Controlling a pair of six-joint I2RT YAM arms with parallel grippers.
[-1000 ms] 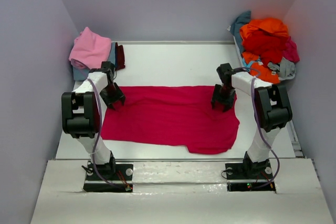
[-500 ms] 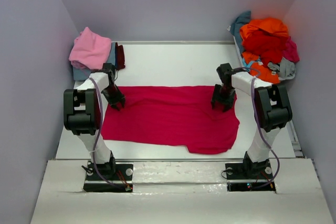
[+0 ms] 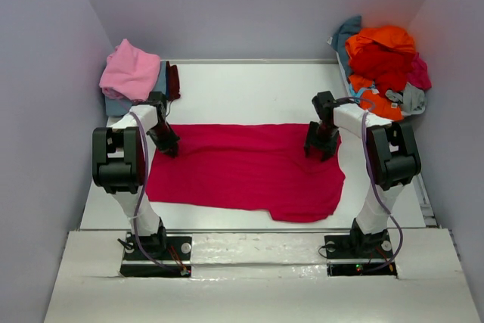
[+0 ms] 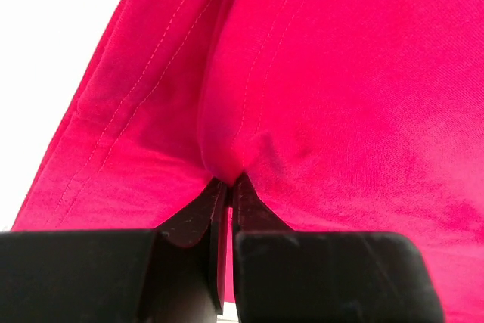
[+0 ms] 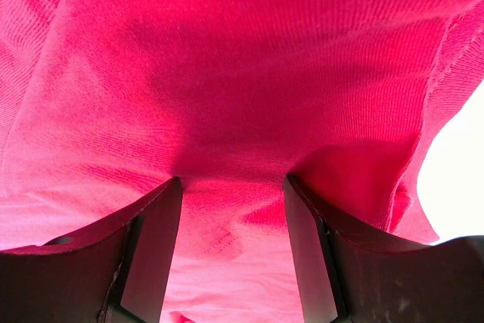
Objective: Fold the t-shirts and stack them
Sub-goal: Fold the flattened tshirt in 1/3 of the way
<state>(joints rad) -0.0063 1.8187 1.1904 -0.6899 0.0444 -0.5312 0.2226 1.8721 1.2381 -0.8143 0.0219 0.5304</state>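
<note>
A magenta-red t-shirt (image 3: 242,168) lies spread flat across the middle of the table. My left gripper (image 3: 170,147) is down at the shirt's far left corner. In the left wrist view its jaws (image 4: 229,181) are shut on a pinched ridge of the cloth (image 4: 318,73). My right gripper (image 3: 319,147) rests at the far right corner. In the right wrist view the right gripper (image 5: 233,181) is open, both fingertips pressing into the magenta fabric (image 5: 227,58), with cloth bulging between them.
A folded stack topped by a pink t-shirt (image 3: 130,68), with blue and maroon ones under it, sits in the far left corner. A loose pile of orange, red, teal and grey t-shirts (image 3: 382,58) fills the far right corner. Walls enclose the table on three sides.
My left gripper has dropped onto the shirt's far left corner and closed on a fold of it. The right gripper has stayed open in place.
</note>
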